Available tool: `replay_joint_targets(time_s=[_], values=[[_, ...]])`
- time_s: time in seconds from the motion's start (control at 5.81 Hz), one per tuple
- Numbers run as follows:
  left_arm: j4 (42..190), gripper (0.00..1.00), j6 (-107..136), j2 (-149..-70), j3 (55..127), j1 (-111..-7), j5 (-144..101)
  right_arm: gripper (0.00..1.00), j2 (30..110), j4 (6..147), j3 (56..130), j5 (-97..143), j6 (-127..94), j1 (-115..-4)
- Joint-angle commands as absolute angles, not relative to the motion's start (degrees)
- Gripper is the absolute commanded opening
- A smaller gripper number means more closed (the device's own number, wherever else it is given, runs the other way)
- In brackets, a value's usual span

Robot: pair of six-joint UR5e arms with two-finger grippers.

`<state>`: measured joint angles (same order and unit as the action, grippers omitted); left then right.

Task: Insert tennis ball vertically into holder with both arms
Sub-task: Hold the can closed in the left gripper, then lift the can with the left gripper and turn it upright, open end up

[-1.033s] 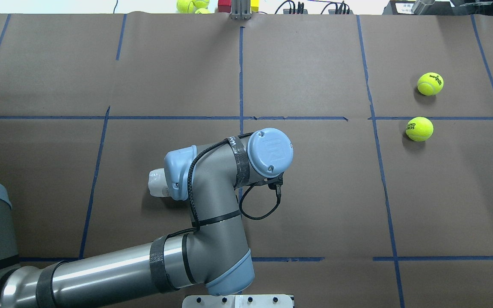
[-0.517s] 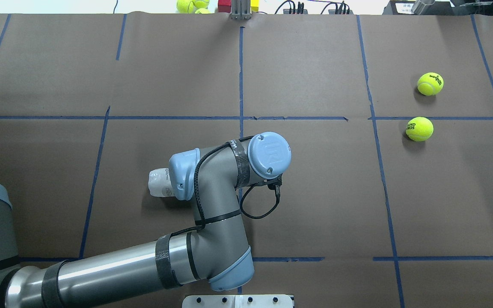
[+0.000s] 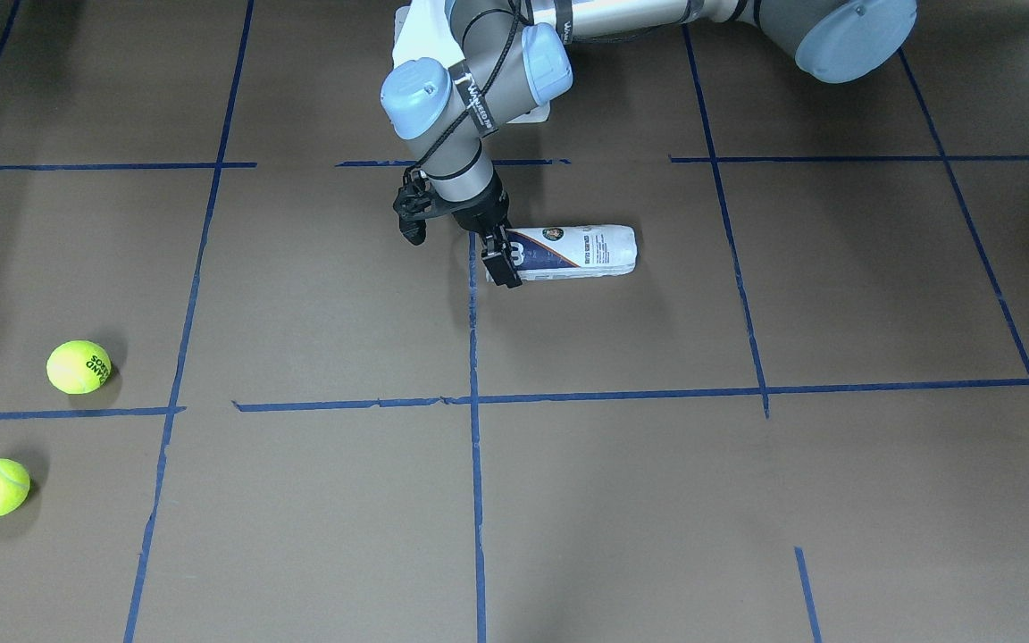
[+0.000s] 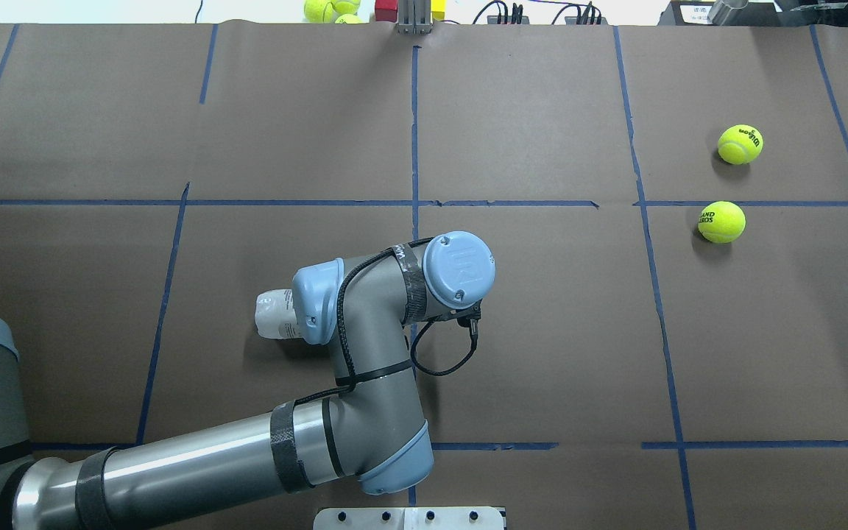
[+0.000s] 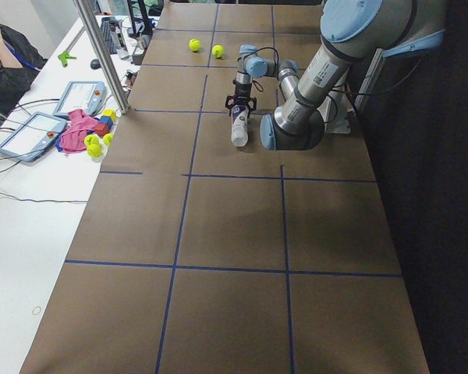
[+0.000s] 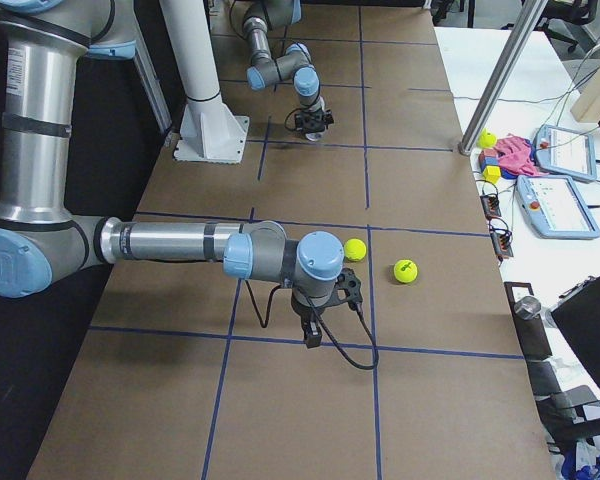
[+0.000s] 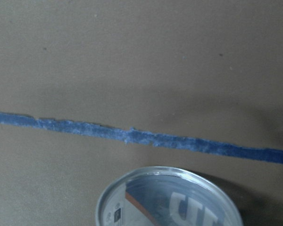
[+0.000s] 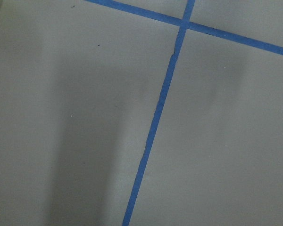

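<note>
The holder (image 3: 579, 248), a clear tube with a navy-and-white label, lies on its side on the brown table. It also shows in the overhead view (image 4: 272, 315), mostly under the left arm. My left gripper (image 3: 501, 259) points down at the tube's open end, with its jaws apart on either side of the rim. The left wrist view shows that rim (image 7: 170, 200). Two tennis balls (image 4: 740, 143) (image 4: 721, 221) lie far off on the right side. My right gripper (image 6: 311, 336) hangs low over the table near them (image 6: 355, 249). I cannot tell whether it is open.
Blue tape lines grid the table. A white pedestal base (image 6: 212, 135) stands at the robot's side. A metal post (image 4: 413, 18), spare balls (image 4: 328, 9) and coloured blocks sit at the far edge. Tablets (image 5: 78, 97) lie on the side bench.
My left arm's wrist has shifted slightly left and down over the holder's end. The holder and both balls have not moved.
</note>
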<state>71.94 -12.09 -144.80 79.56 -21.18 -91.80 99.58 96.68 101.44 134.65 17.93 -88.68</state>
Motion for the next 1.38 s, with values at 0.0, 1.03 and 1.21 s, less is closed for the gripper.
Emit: replay_joint_targets(time_s=[0.0,1.03,1.21], values=[[72.0,0.78,-12.0,-144.8,79.5,-21.2,-91.8,1.0,99.6,96.7,101.4,134.6,17.9,-88.7],[72.9,0.63,-10.5,-145.2,89.9,-22.8,-92.1,1.0,99.6,96.7,101.4,134.6,17.9,-88.7],[74.9,0.63,-8.2,-145.2,95.0,-23.9,-92.3,1.0,99.6,96.7,101.4,134.6,17.9,-88.7]])
